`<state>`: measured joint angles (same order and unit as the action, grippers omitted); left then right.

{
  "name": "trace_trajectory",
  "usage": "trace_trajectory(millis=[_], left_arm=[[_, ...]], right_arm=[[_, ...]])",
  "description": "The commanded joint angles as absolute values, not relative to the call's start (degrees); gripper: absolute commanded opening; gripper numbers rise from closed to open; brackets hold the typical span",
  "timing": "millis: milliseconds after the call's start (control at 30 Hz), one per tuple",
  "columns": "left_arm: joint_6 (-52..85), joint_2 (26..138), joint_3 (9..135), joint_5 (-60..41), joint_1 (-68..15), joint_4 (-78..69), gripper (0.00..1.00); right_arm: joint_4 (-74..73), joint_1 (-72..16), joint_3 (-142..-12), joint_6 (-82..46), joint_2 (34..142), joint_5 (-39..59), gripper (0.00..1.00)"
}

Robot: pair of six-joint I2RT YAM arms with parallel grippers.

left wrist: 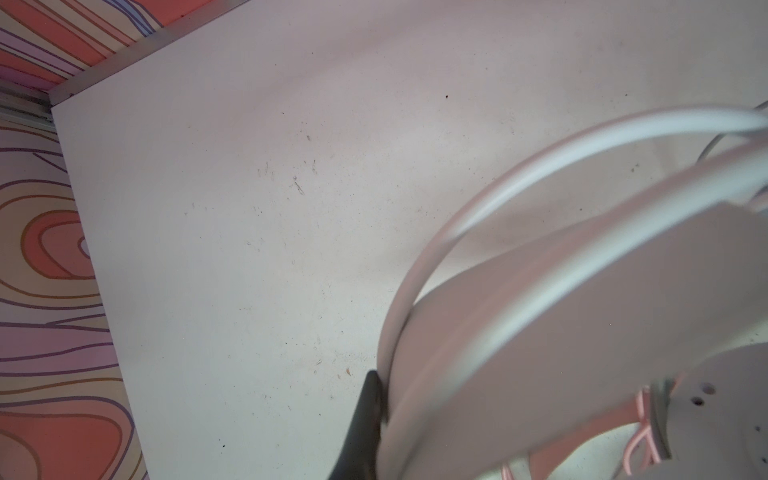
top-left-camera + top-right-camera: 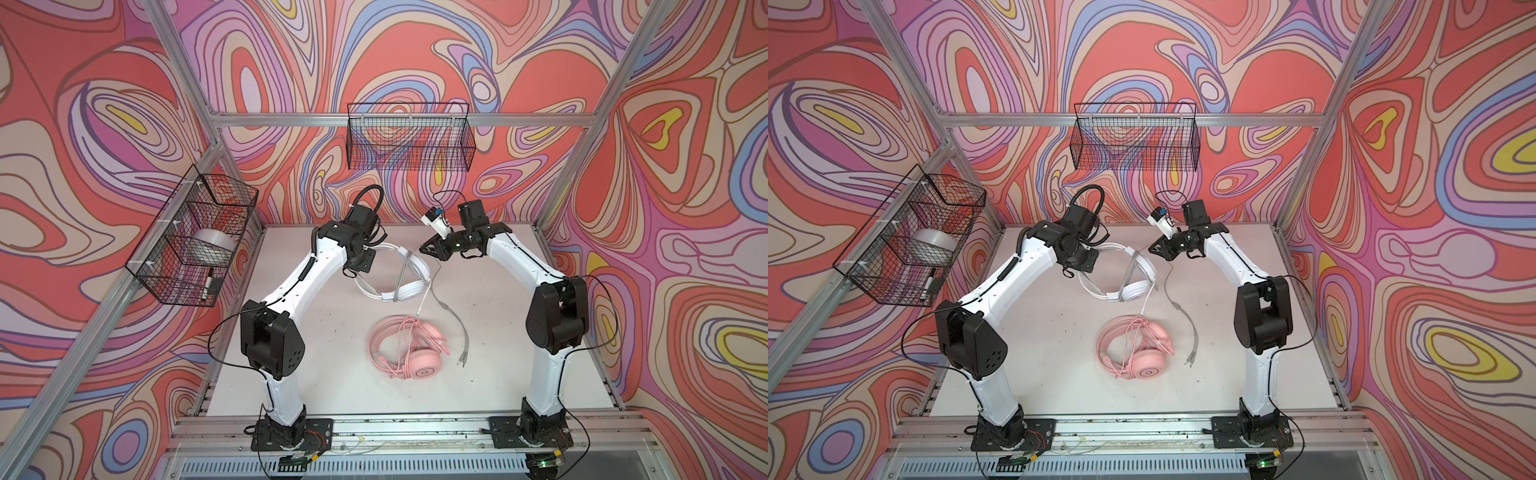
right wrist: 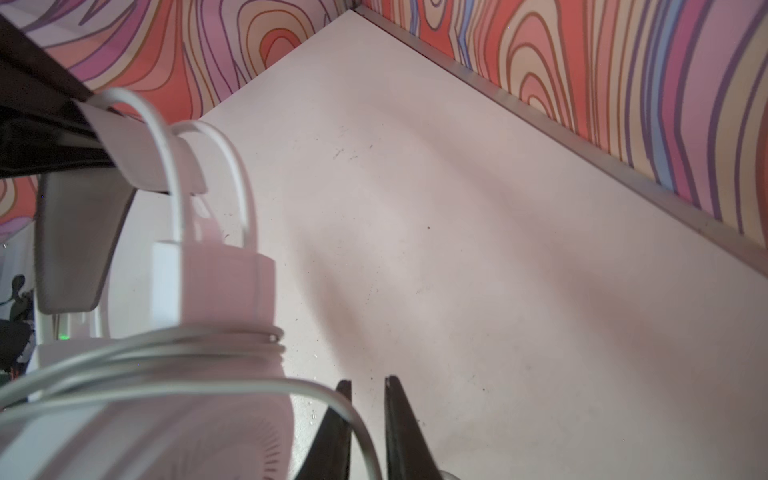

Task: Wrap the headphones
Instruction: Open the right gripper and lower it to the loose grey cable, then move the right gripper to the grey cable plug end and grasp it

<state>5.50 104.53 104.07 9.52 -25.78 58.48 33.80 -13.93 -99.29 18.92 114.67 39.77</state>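
Left gripper (image 2: 360, 266) is clamped shut on the headband of the white headset (image 2: 409, 289), at the far middle of the table (image 2: 324, 365). In the left wrist view one black finger (image 1: 361, 424) sits tight against the band; the other is hidden behind it. Right gripper (image 2: 424, 247) is just beside the headset's upper ear cup on the opposite side. Its fingers (image 3: 399, 424) are parted by a narrow gap, and the grey-white cable (image 3: 357, 419) runs loose through that gap, not pinched. The right wrist view also shows several turns of the same cable around the headset just above that cup. In both top views the rest of the cable trails toward the front, and its plugs lie on the table just right of the pink headset (image 2: 419, 361). The white headset's lower cup looks to be down on the table; the held end is lifted clear. Pink headset lies flat at table centre, nearer the front and apart from the white one, with its pink cable looped over it. Neither gripper is near it. Wire basket (image 2: 195, 237) on the left wall holds a tape roll (image 2: 212, 245).
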Motion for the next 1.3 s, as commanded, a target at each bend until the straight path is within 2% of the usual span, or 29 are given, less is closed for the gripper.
trace_trajectory(millis=[0, 200, 333, 433, 600, 733, 967, 1267], left_arm=[[4.1, 100.9, 104.8, 4.4, -25.4, 60.0, 0.0], [5.3, 100.2, 104.3, 1.7, -24.2, 59.2, 0.0], [6.5, 100.0, 103.9, 0.8, -23.3, 58.8, 0.0], [8.0, 99.8, 103.2, -0.5, -22.4, 58.0, 0.0], [11.9, 99.5, 101.9, -3.4, -20.7, 55.6, 0.0], [16.2, 99.7, 100.3, -5.6, -20.5, 52.7, 0.0], [25.5, 100.7, 96.9, -6.1, -20.5, 48.0, 0.0], [31.1, 101.4, 96.0, -2.5, -20.5, 46.7, 0.0]], right_arm=[[27.8, -12.6, -94.6, 13.2, 115.2, 39.3, 0.23], [26.3, -12.5, -90.1, 9.0, 115.4, 37.5, 0.37], [26.7, -12.5, -86.9, 6.7, 113.8, 34.3, 0.42], [29.4, -12.5, -85.1, 5.1, 111.7, 31.5, 0.51], [36.2, -12.5, -82.0, 0.0, 107.7, 23.1, 0.52], [35.6, -12.6, -74.3, -6.7, 99.4, 13.7, 0.52], [44.3, -15.0, -67.0, -17.9, 90.1, 5.5, 0.52], [45.5, -19.6, -52.3, -30.8, 79.1, 2.0, 0.52]])
